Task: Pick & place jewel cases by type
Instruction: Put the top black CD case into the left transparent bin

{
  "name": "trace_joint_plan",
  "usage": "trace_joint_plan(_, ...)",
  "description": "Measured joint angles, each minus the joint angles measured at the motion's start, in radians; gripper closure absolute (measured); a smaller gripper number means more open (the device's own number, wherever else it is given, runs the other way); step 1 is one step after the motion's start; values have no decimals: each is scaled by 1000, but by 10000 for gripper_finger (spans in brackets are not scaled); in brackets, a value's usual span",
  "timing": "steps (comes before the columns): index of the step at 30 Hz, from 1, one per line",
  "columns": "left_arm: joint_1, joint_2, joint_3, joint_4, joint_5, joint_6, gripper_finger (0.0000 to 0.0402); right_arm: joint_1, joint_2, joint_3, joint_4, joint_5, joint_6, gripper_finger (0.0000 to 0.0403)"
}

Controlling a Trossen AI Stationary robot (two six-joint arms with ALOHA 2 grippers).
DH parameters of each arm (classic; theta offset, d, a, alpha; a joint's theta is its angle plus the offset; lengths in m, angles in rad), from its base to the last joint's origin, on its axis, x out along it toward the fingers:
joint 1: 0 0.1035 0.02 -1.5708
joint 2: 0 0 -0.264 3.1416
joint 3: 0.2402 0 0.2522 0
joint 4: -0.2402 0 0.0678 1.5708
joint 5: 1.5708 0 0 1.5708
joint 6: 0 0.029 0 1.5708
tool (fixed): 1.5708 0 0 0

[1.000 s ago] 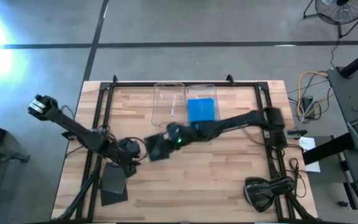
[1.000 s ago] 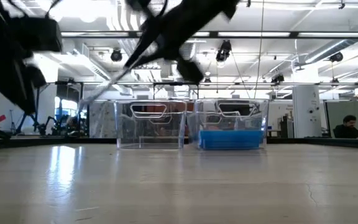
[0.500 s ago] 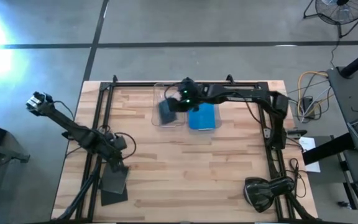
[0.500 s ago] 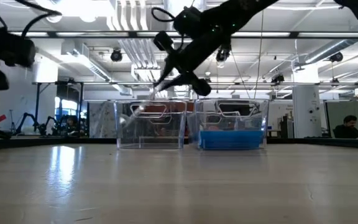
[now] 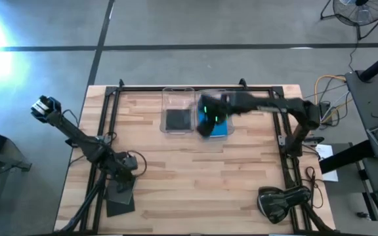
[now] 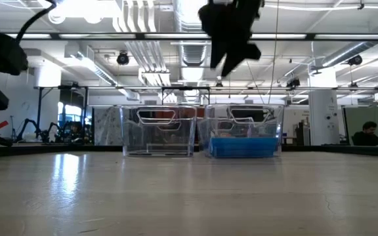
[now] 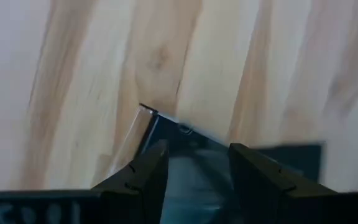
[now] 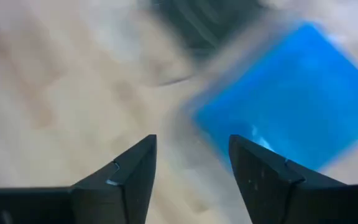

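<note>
- Far left of the table: the left gripper (image 5: pixel 125 172) hangs low over the front-left corner, above the dark jewel cases (image 5: pixel 120 195) stacked there. In its wrist view the fingers (image 7: pixel 143 177) are spread, with the edge of a dark case (image 7: pixel 191 155) lying on the wood between them, not yet pinched.
- Judged from this, the left arm is on the picking step. Its next move calls for closing squarely on one case edge without dragging the one beneath.
- Centre: the left clear bin (image 5: pixel 178 110) holds one dark grey case (image 5: pixel 176 119) lying flat on its floor.
- Just right of it: the right clear bin (image 5: pixel 223 95) holds the blue jewel cases (image 5: pixel 219 124).
- The right gripper (image 5: pixel 207 119) hovers over the front-left part of the right bin, jaws spread and empty in its wrist view, with the blue cases (image 8: pixel 291 106) beyond its fingers (image 8: pixel 129 171).
- It looks to have finished a drop, so it needs to head towards the remaining dark cases.
</note>
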Motion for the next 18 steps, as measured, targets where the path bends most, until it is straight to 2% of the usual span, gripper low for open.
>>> trace_joint_plan(2, -7, 51, -1, 0, -4, 113, 255, 76, -18, -8, 15, 52, 10, 207)
trace_joint_plan(4, -7, 112, -2, -2, -35, 223, 255, 151, -12, -9, 34, 171, 9, 207)
trace_joint_plan(7, -8, 207, 2, 12, -206, 362, 255, 245, 19, -13, 57, 385, 24, 207)
trace_joint_plan(9, -7, 265, 3, 34, -334, 433, 255, 302, 26, -13, 61, 477, 63, 207)
trace_joint_plan(11, -4, 318, 1, 88, -423, 493, 255, 348, 27, -12, 56, 509, 118, 207)
trace_joint_plan(15, 53, 397, 17, 315, -571, 571, 255, 378, 34, -12, 16, 548, 276, 209)
trace_joint_plan(18, 167, 432, 57, 453, -599, 565, 255, 368, 32, -20, 10, 533, 441, 209)
